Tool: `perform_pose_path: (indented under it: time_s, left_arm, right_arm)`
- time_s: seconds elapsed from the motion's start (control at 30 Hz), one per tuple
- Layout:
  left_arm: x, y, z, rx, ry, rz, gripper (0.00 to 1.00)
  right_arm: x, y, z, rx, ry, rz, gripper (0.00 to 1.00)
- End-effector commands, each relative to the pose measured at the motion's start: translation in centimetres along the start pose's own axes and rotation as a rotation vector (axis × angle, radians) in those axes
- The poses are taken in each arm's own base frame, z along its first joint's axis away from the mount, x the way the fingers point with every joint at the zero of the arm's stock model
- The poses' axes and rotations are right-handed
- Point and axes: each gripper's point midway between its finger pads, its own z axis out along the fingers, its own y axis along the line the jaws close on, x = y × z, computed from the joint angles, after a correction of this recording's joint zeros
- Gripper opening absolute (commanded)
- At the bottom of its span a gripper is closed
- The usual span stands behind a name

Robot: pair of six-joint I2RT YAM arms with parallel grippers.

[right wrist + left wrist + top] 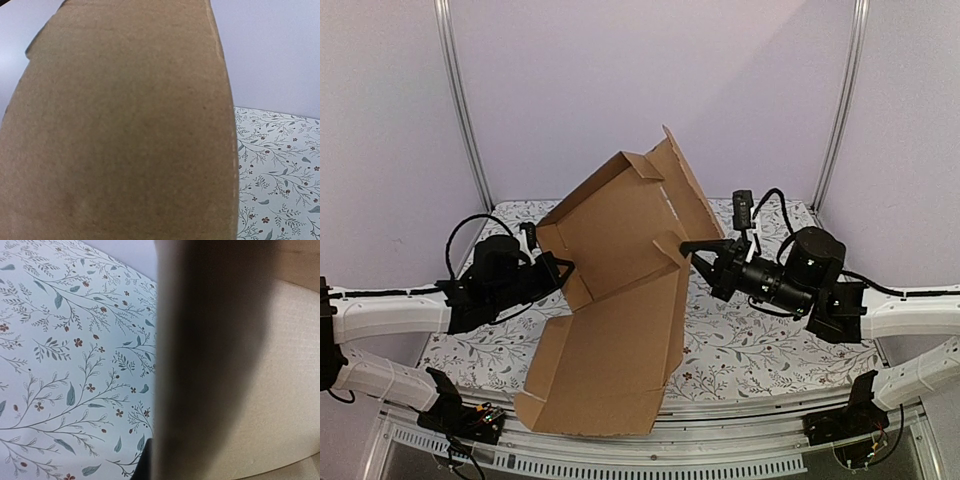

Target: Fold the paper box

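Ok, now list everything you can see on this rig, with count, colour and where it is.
paper box: one, brown, mid-table, half folded, far panel raised.
table cover: one, white with leaf and flower print, under the box.
frame posts: two, silver, back corners.
wall: one, lilac, behind.
left arm and right arm: two, white and black, flanking the box.
left hand: one, black, at the box's left wall; grip unclear.
right hand: one, black, at a right-side flap; grip unclear.

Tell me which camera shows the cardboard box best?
Top external: it shows the whole paper box, tilted up, flaps and all. Left wrist catches a blurred dark edge and part of a tan panel; right wrist, just a close brown surface.
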Motion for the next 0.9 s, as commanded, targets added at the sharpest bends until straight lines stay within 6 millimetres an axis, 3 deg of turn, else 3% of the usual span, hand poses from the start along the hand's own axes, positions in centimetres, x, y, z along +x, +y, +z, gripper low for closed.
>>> perform_pose_path:
  time_s: [0.0, 0.17, 0.33, 0.87]
  left_arm:
    - [-1.5, -2.4, -0.3, 0.070, -0.019, 0.011, 0.00]
    - [-1.8, -2.9, -0.1, 0.070, -0.016, 0.032, 0.00]
    - [-2.1, -3.1, 0.2, 0.069, -0.016, 0.047, 0.00]
    - [-2.4, -2.4, 0.6, 0.037, -0.028, 0.093, 0.00]
  right_arm:
    - [3.0, -0.8, 0.1, 0.054, 0.136, -0.035, 0.00]
    - [4.9, -1.7, -0.8, 0.095, 0.236, -0.072, 0.00]
    - [5.6, -2.3, -1.7, 0.128, 0.280, -0.101, 0.00]
    - [3.5, -2.7, -4.3, 0.191, 0.265, -0.162, 0.03]
